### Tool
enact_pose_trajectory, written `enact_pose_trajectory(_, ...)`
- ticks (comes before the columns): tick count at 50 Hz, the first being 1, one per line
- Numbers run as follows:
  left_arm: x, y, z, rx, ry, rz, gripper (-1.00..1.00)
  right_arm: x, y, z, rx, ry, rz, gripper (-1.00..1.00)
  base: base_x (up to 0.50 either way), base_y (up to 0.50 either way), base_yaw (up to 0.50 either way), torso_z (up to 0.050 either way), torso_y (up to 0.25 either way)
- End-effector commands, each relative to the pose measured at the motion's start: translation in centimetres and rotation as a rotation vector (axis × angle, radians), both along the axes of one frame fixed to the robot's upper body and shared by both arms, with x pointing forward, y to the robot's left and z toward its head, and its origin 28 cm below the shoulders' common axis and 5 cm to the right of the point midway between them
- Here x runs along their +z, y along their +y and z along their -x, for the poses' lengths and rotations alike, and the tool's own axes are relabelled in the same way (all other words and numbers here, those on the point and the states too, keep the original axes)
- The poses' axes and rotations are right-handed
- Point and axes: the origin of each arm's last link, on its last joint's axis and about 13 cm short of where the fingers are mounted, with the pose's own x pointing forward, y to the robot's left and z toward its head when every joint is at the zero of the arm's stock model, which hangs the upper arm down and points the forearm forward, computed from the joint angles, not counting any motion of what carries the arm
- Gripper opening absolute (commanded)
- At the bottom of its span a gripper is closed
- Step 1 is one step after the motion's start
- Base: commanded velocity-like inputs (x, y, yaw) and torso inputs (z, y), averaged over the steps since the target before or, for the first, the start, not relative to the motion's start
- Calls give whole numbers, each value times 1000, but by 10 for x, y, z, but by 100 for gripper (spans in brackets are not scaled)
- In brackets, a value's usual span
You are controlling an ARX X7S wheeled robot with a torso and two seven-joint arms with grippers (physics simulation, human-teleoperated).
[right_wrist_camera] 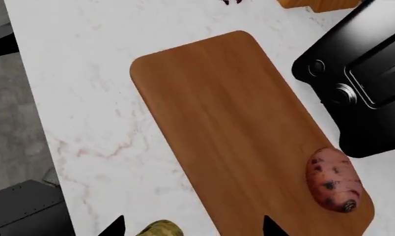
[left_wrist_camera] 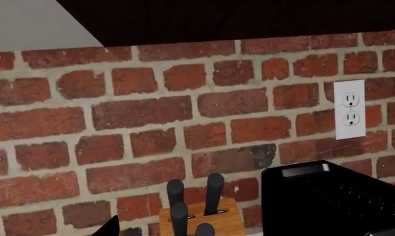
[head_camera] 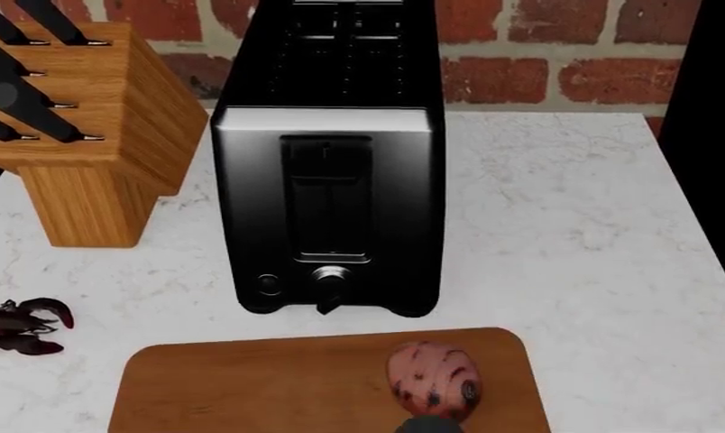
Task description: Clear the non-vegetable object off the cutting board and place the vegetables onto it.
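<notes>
Potato sits at the cutting board's back right; lobster lies at left on the counter. Squash between our right gripper's spread fingertips; left gripper's fingers, we cannot tell.

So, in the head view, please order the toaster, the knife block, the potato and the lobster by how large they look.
Largest to smallest, as they look in the head view:
1. toaster
2. knife block, cut off by the frame
3. potato
4. lobster, partly cut off at the edge, so its ranking under the potato is unsure

1 lobster, 1 potato, 1 squash, 1 cutting board, 1 toaster
</notes>
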Motion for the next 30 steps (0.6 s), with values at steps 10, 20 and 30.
enact_pose_trajectory(10, -3, -1, 0, -34, -27, 2, 100, 1, -14, 6, -91, -7, 69, 100, -4, -44, -41, 13, 28)
enact_pose_trajectory(20, -3, -2, -1, -35, -27, 1, 100, -7, -14, 1, -81, 22, 76, 100, -3, -42, -38, 7, 22)
enact_pose_trajectory(30, -2, -2, 0, -33, -32, 0, 100, -15, -13, -1, -68, 48, 58, 100, 2, -43, -34, -2, 2)
